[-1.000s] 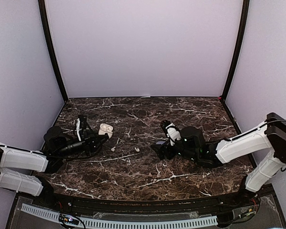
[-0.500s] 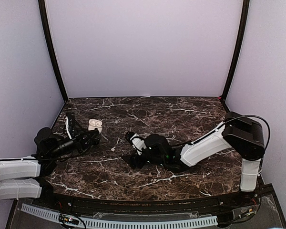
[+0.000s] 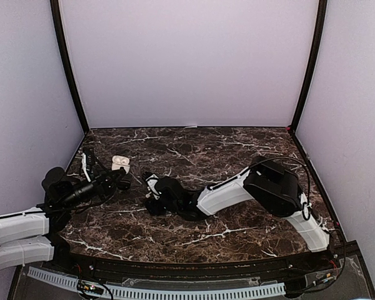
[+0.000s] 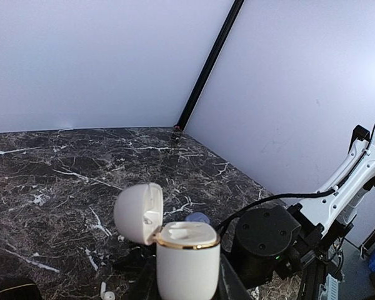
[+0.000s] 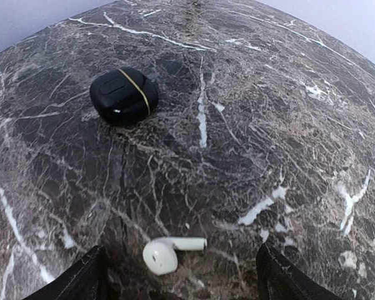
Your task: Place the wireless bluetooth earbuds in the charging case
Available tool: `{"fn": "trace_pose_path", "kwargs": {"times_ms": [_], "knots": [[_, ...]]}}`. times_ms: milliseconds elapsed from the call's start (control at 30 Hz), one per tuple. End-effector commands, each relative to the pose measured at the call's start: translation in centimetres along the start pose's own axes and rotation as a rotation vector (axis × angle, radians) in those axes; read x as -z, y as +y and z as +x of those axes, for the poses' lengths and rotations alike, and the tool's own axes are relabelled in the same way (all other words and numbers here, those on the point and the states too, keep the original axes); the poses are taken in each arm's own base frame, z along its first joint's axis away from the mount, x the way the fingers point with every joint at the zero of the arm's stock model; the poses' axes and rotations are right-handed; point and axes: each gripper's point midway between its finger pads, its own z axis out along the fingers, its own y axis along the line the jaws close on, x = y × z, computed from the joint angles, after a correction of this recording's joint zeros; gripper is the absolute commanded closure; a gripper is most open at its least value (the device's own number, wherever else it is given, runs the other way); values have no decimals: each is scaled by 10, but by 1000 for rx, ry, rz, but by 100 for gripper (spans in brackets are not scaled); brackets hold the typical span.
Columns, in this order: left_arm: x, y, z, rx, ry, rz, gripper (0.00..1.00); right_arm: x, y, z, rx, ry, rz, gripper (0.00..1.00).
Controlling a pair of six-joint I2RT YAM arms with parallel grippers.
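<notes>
In the right wrist view, the right gripper (image 5: 181, 276) is seen low over the marble table (image 5: 281, 119) with its jaws spread wide, and nothing is gripped between them. A white earbud (image 5: 169, 250) is found lying on the table just ahead of the gap, roughly midway between the two fingers and touched by neither. Its rounded head is turned toward the finger at the left of that view and its short stem toward the finger at the right, so it lies across the opening. A closed black case (image 5: 123, 95) with a thin gold seam is seen farther ahead of the jaws, off toward the left-hand finger and well apart from the earbud.

In the left wrist view, the white charging case (image 4: 187, 257) is held upright between the jaws of the left gripper (image 3: 117, 172), which are closed against its lower sides. Its lid (image 4: 139, 212) is swung open on the hinge and stands to the left of the body, and a gold rim is seen around the mouth. Whether anything is seated inside cannot be told. From above, the held case is seen apart from the right gripper's jaws, off to their left and farther from the arm bases.
</notes>
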Motion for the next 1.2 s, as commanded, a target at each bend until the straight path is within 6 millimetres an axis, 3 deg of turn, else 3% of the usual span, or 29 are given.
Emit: {"fn": "trace_pose_path", "kwargs": {"times_ms": [0,167,333,467,667,933,1000,1067,1167], "knots": [[4,-1,3,12,4,10,80,-21,-8,27,9,85,98,19],[6,-2,3,17,-1,10,80,-26,-9,34,-4,110,116,37],[6,-2,3,11,0,10,80,-25,-9,42,-36,131,107,61],[5,-3,5,14,7,20,80,-16,-9,41,-65,128,93,73],[5,-6,5,12,12,38,79,14,-13,37,-126,113,68,80],[2,-9,10,17,34,68,79,69,-24,64,-174,165,43,84],[0,-11,12,14,45,86,79,85,-20,67,-161,142,-18,81],[-1,-13,14,14,55,102,79,97,-14,65,-124,107,-79,70],[-2,-14,13,20,54,110,80,98,-9,61,-66,91,-111,63]]}}
